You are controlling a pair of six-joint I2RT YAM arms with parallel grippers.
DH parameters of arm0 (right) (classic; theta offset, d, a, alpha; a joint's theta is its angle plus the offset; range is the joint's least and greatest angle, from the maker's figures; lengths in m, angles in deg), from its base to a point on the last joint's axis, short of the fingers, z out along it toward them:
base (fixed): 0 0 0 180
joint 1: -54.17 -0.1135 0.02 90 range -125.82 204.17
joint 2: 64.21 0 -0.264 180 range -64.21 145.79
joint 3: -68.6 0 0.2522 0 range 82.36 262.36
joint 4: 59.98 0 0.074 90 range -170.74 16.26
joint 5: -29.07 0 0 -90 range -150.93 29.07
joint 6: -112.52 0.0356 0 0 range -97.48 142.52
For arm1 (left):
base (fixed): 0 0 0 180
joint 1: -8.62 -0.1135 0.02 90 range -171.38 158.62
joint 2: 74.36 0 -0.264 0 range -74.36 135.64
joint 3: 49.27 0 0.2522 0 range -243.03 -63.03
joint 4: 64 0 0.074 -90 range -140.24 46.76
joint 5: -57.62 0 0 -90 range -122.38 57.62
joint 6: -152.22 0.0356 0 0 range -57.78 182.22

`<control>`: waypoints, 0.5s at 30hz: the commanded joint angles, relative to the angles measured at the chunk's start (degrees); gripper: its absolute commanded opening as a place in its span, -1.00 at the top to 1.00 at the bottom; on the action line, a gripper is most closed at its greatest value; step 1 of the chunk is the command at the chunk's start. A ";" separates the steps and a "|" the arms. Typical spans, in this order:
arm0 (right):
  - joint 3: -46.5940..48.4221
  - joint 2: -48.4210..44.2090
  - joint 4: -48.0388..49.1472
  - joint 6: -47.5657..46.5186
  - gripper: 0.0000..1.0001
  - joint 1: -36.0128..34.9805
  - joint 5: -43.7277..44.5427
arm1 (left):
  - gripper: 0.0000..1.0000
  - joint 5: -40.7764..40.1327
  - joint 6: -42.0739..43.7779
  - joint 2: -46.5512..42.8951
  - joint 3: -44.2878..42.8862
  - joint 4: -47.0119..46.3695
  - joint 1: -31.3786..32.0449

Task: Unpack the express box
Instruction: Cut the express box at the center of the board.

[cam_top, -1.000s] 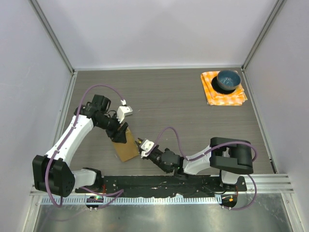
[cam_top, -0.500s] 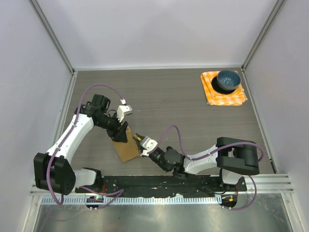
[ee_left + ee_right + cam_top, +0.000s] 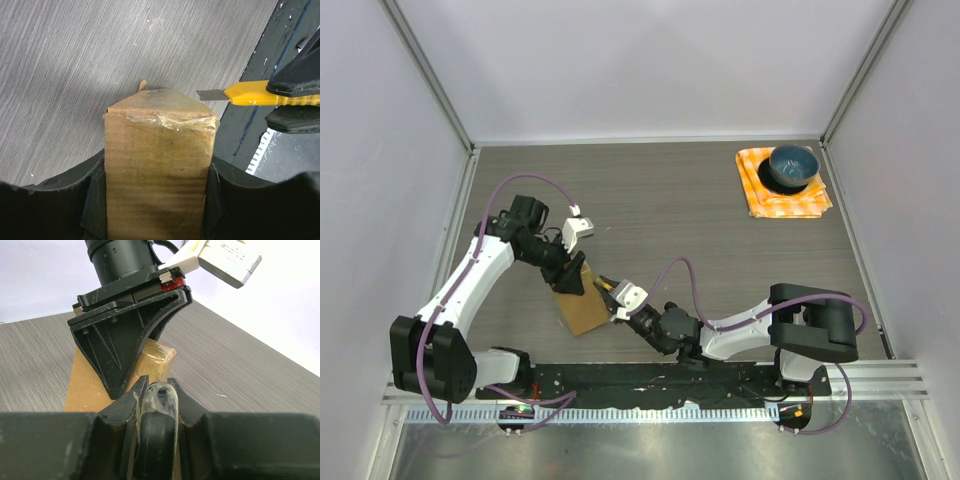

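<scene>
mostly grey wood-grain tabletop (image 3: 700, 220) beneath express box (image 3: 582, 305), white walls (image 3: 640, 70) around

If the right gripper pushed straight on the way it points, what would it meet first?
Probably the box, held by the left gripper: the knife in the right gripper aims at its taped end, just short. Depth unclear.

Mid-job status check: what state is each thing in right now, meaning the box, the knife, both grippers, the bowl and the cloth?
left gripper: shut on the express box.
express box: taped shut.
right gripper: shut on the knife.
knife: blade out, tip just short of the box's taped end, not touching.
orange checked cloth: lying flat under the blue bowl.
blue bowl: upright.
</scene>
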 commanded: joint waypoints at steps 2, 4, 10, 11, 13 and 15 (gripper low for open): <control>1.82 -2.59 22.37 2.95 0.99 -0.26 -0.33 | 0.67 -1.31 0.41 -0.02 1.24 2.06 0.03; 2.26 -2.15 22.37 3.22 0.98 -0.26 -0.33 | 0.67 -1.22 0.49 -0.02 1.24 2.15 0.03; 3.14 -1.45 22.37 3.83 0.98 -0.26 0.02 | 0.49 -1.13 0.14 -0.55 0.89 2.41 0.03; 3.14 -1.45 22.37 3.92 0.99 -0.26 0.02 | 0.48 -1.13 0.23 -0.55 0.89 2.50 0.03; 3.22 -1.27 22.37 4.54 0.98 -0.26 0.29 | 0.43 -1.31 0.14 -0.72 0.80 2.59 0.03; 3.66 -0.83 22.37 4.63 0.98 -0.26 0.29 | 0.42 -1.13 0.23 -0.90 0.72 2.76 0.03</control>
